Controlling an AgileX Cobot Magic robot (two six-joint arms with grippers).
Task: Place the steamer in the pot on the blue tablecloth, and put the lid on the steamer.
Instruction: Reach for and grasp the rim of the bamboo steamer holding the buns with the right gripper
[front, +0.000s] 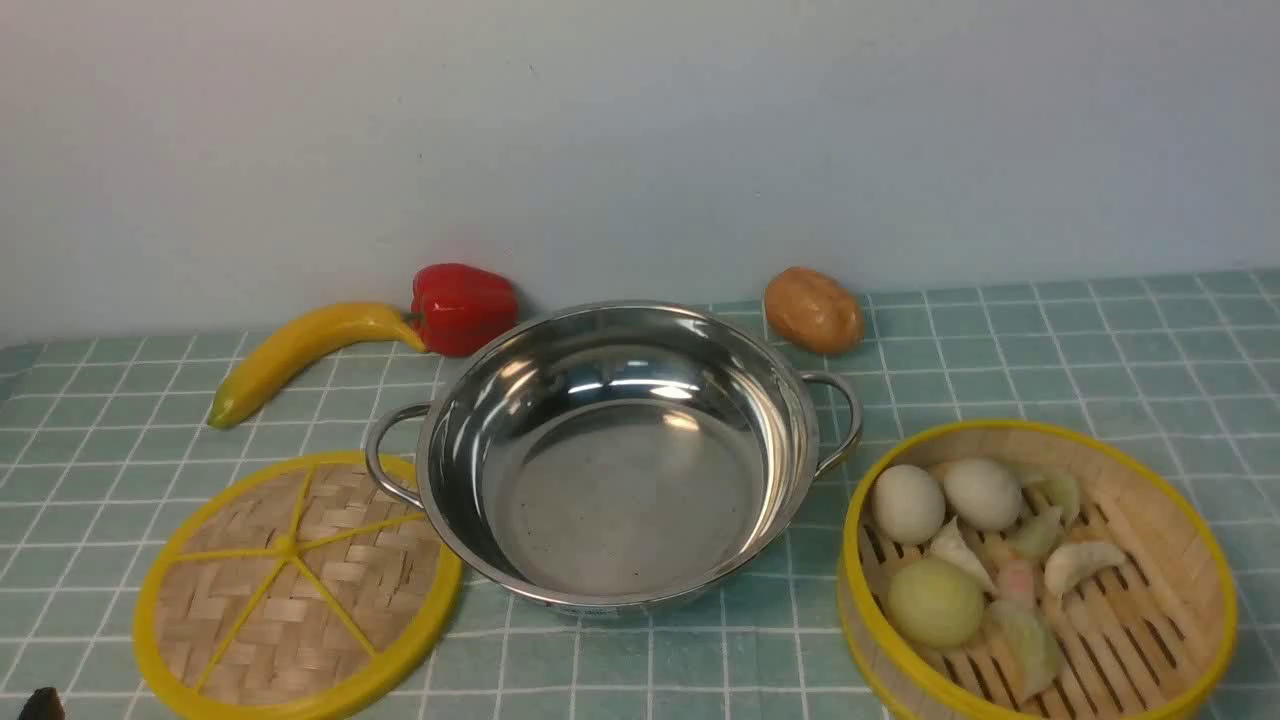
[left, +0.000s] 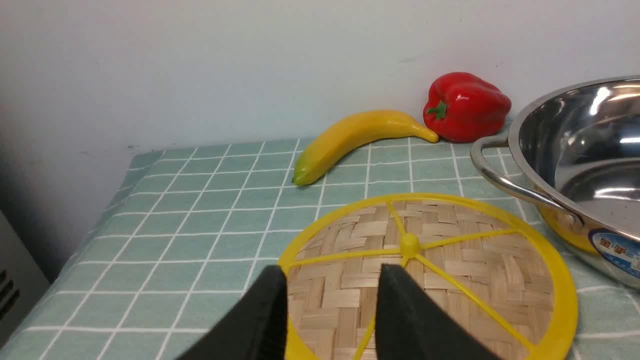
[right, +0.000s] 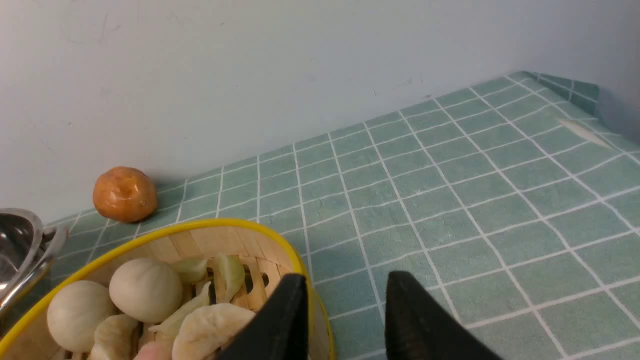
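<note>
- Front view: the steamer (front: 1160, 520) sat upright at near right on the blue tablecloth (front: 1050, 340), mouth up, round, with no long axis.
- It looked light and stiff, and its loose food (front: 940, 600) might roll. Pinch the side wall and keep it level.
- The right gripper (right: 345, 280), fingers spread, appeared astride that wall.
- The pot (front: 620, 380) stood centre. The lid (front: 300, 580) lay near left, under the spread left gripper (left: 330, 270).

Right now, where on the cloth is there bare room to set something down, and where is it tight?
Widest bare patch: tablecloth behind the steamer, right of the brown ball. Another lies left, between banana and lid. A narrow strip fronts the pot. Crowded: lid edge under one pot handle, steamer close beside the other, pepper behind.
</note>
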